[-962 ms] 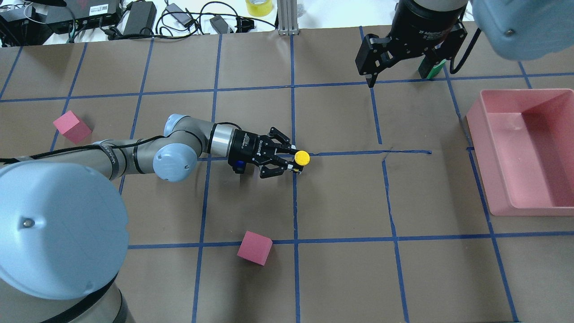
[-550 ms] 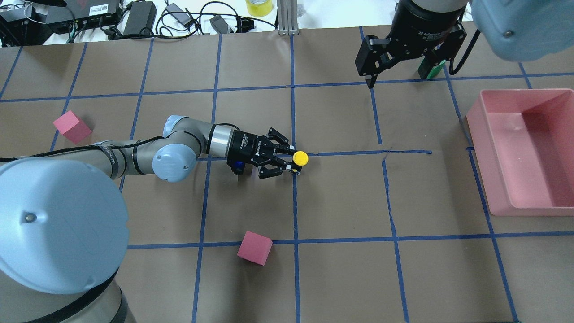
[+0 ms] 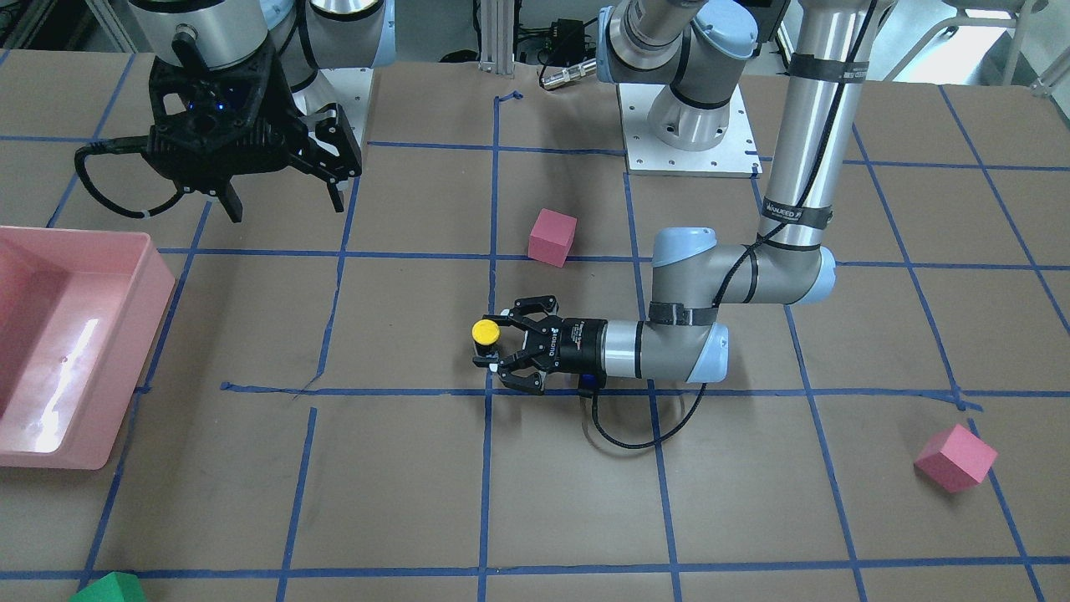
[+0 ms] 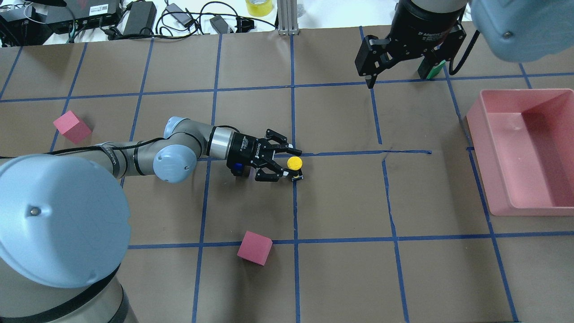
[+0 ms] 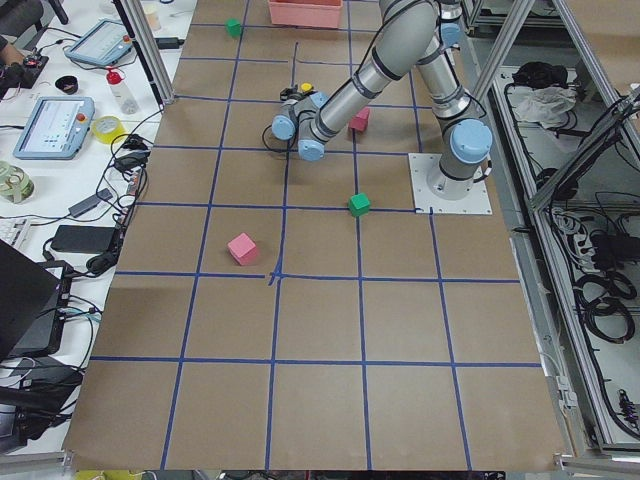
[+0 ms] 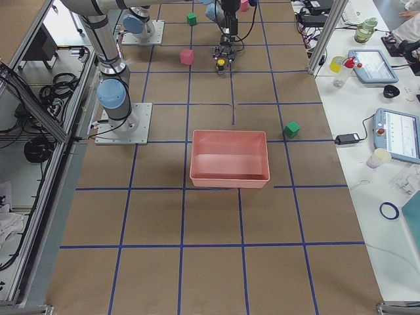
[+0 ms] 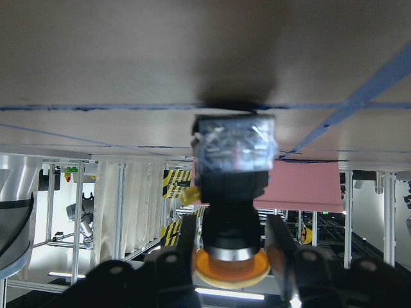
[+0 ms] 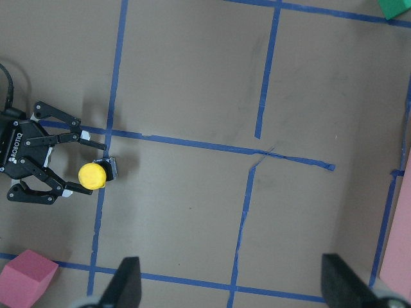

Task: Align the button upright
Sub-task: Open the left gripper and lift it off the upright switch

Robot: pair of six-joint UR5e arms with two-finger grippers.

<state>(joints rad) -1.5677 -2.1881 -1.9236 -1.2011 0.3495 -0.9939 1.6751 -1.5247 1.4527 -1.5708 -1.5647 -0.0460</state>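
In the front-facing view the left end effector (image 3: pixel 496 343) lies low and level over the tabletop (image 3: pixel 585 502), fingers spread, with the button (image 3: pixel 486 332) between them, yellow cap upward. The right end effector (image 3: pixel 284 205) hangs released and empty, well apart. The overhead view shows the change. A second ago the left fingers were clenched on the button's body. Now they have parted, and the button has shifted slightly toward the robot, standing by a blue tape line (image 4: pixel 295 206). The exterior left view gives only a yellow fleck at the near arm's tip, and the exterior right view the same at the far arm's, too small to judge. The left wrist view shows the whitish base block set against the tabletop, with the black body and cap pointing away from it. A dark finger stands on either side with a slim gap. The right wrist view looks down on the cap between the spread fingers. One finger is close to it; whether it touches I cannot tell. The button looks upright and let go, so what likely remains is a clean retreat without knocking it.
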